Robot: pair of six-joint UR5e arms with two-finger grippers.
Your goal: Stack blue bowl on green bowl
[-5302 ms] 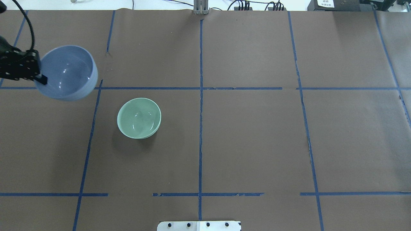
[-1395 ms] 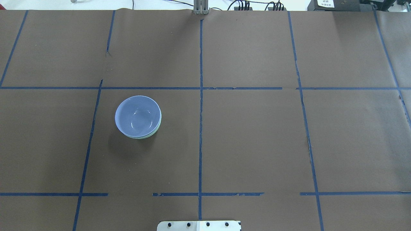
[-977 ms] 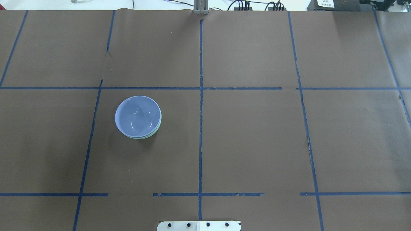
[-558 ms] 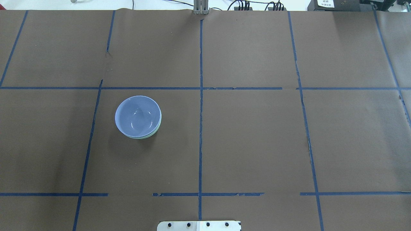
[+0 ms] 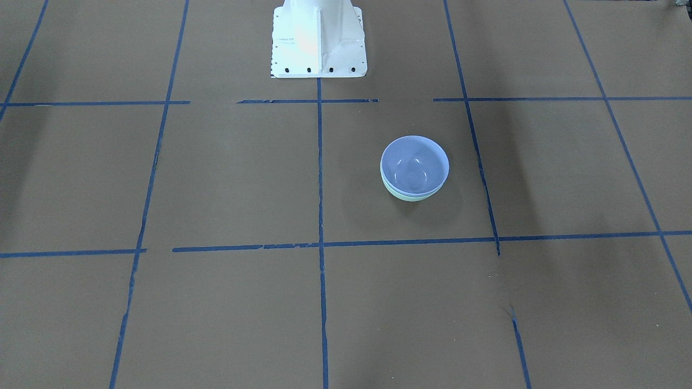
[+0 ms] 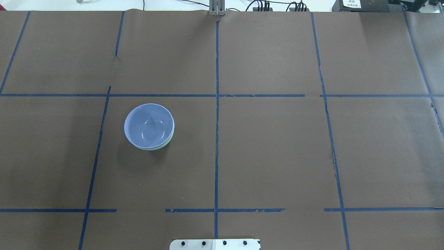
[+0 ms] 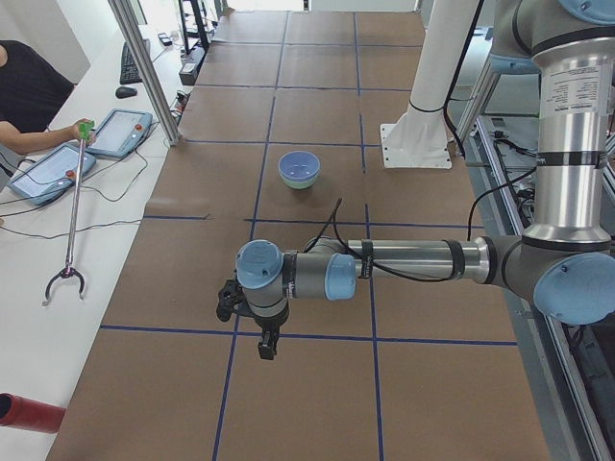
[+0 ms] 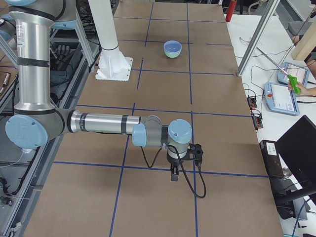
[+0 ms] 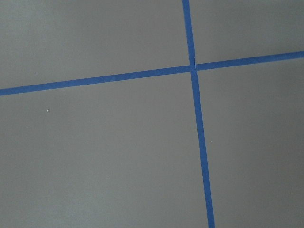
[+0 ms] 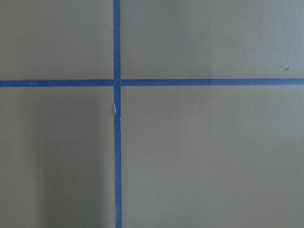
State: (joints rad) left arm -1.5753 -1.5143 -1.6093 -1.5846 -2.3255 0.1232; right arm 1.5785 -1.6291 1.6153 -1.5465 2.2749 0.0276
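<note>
The blue bowl (image 6: 149, 125) is seen seated inside the green bowl (image 6: 167, 143), upright and level as far as can be judged, and of the green one only a thin crescent of rim is shown under the blue rim in the overhead view, with a little more of its wall shown in the front-facing view. The pair is found on the table (image 6: 277, 156) in the robot's left half, inside one square of the blue tape lines (image 6: 216, 104), touched by nothing. The left gripper (image 7: 265, 341) is shown only in the left side view, held low above the paper and pointed down, well apart from the bowls; whether its jaws are spread or pressed together cannot be told from there. The same is to be said of the right gripper (image 8: 174, 173), shown only in the right side view and also well apart. In both wrist views only paper and a tape crossing are seen (no bowl, no fingers). From the left gripper the stack lies further in toward the table's middle, and the left arm is judged the nearer one by far; since the bowls are round, no long axis has to be considered. The stacking is judged complete, so no further reach seems to be called for
</note>
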